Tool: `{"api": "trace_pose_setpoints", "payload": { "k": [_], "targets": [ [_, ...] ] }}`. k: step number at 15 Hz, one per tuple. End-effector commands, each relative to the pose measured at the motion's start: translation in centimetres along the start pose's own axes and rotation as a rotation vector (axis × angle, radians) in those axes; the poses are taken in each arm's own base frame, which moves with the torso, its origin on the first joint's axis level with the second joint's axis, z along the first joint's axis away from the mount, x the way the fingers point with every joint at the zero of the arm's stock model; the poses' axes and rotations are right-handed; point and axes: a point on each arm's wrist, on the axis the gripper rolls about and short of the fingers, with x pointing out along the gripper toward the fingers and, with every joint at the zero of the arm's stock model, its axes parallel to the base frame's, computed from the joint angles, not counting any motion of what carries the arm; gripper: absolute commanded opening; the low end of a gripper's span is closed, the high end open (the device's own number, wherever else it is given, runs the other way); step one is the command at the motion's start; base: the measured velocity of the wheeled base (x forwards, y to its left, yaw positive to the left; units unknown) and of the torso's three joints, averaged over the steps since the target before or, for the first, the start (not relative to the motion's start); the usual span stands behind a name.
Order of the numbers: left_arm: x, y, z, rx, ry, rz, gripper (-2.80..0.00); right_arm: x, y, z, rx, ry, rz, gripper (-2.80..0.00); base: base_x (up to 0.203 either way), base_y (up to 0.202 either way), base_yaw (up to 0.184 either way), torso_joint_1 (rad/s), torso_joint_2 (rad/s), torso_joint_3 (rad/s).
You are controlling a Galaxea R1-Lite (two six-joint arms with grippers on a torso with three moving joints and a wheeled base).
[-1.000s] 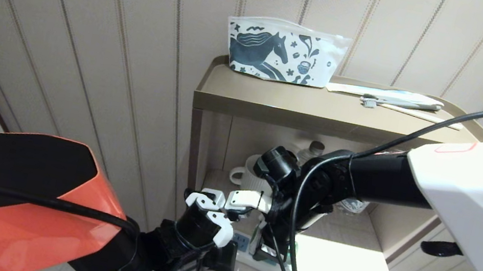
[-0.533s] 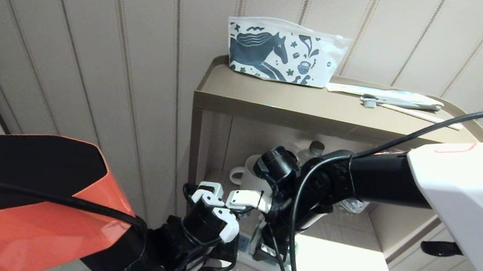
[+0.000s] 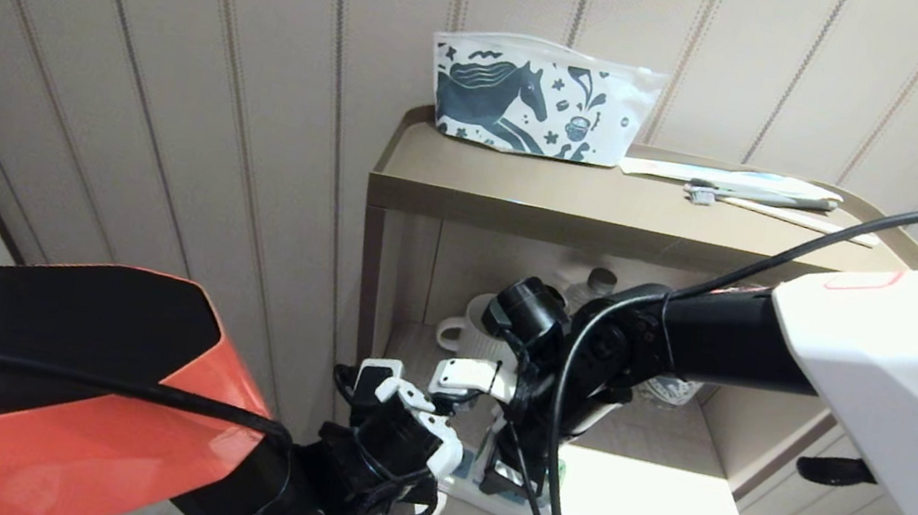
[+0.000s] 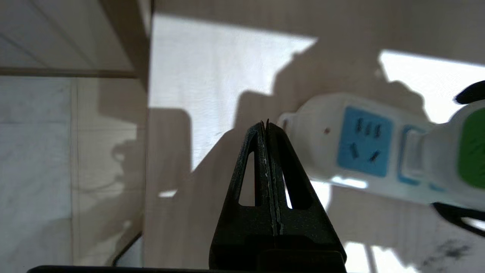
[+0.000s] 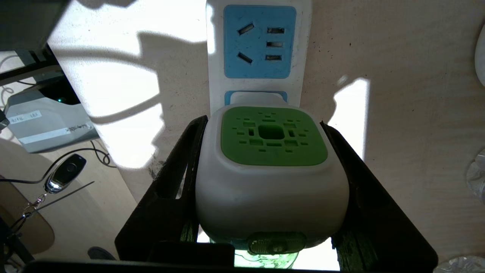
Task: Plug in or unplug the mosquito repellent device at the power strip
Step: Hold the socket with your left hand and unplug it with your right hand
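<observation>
While the right gripper [image 5: 271, 182] is clamped around the mosquito repellent device [image 5: 271, 167], which sits plugged into the power strip [image 5: 259, 41] on the wooden surface, the left gripper [image 4: 267, 125] hangs beside the strip's end, fingers pressed together.

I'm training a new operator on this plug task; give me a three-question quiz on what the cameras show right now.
1. True or false: the left gripper has its fingers pressed together, holding nothing.
2. What do the right gripper's fingers flank? A) a mug B) the repellent device C) the cord
3. Fill in: the socket face on the power strip beyond the device has nothing ______ into it.

Key: 1 true; 2 B; 3 plugged.
</observation>
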Motion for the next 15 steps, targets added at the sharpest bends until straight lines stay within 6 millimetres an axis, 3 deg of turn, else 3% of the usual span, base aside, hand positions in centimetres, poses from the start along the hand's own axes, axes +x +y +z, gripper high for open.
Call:
{"api": "trace_pose_setpoints", "payload": {
  "k": [1,5,7,15],
  "targets": [
    [-0.3,-0.5,0.3,-0.016,-0.017,-0.019,-2.8,0.2,0.0,0.0,-0.005,0.004,0.003,-2.8,0.0,0.0,0.0,0.0,0.0,0.0],
    [-0.6,-1.7,0.2,-0.048,-0.059,-0.081,-2.8,0.2,0.0,0.1,-0.005,-0.007,-0.006,-2.8,0.0,0.0,0.0,0.0,0.0,0.0],
    [-0.7,-2.2,-0.9,-0.036,-0.052,-0.104,-2.8,0.3,0.0,-0.1,-0.004,-0.001,-0.002,-2.8,0.0,0.0,0.0,0.0,0.0,0.0],
    [-1.3,-2.4,-2.3,-0.017,-0.023,-0.116,-2.8,0.3,0.1,-0.2,-0.004,0.001,0.0,-2.8,0.0,0.0,0.0,0.0,0.0,0.0]
  ]
}}
